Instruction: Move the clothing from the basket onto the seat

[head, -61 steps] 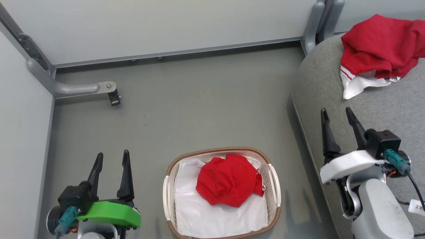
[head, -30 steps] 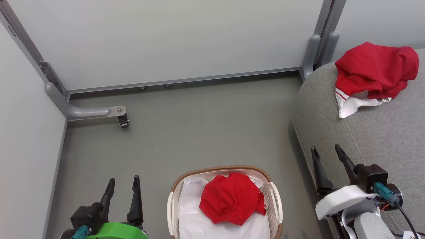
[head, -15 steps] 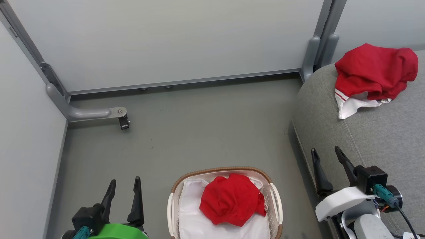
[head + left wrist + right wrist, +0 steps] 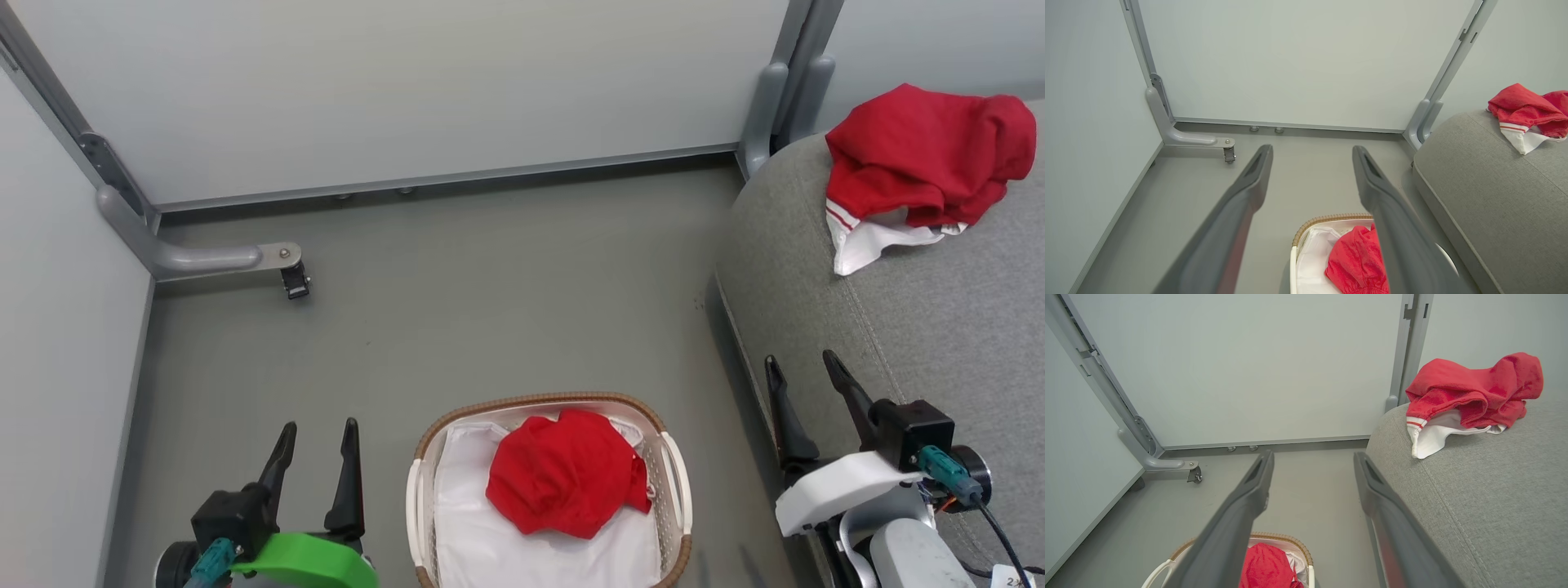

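A crumpled red garment lies in the cream basket with its brown rim, on top of a white sheet. The basket and the garment also appear low in the left wrist view, and again as basket and garment in the right wrist view. Another red garment with white striped trim rests on the grey seat at the upper right. My left gripper stands open to the left of the basket, empty. My right gripper is open at the seat's front edge, also empty.
Pale partition walls close the area at the back and left. A grey bracket foot with a small caster juts onto the floor at the back left. A grey post stands beside the seat's back corner.
The head view has shifted slightly, so the whole scene sits a little lower. Both grippers stay open and keep their places beside the basket and the seat.
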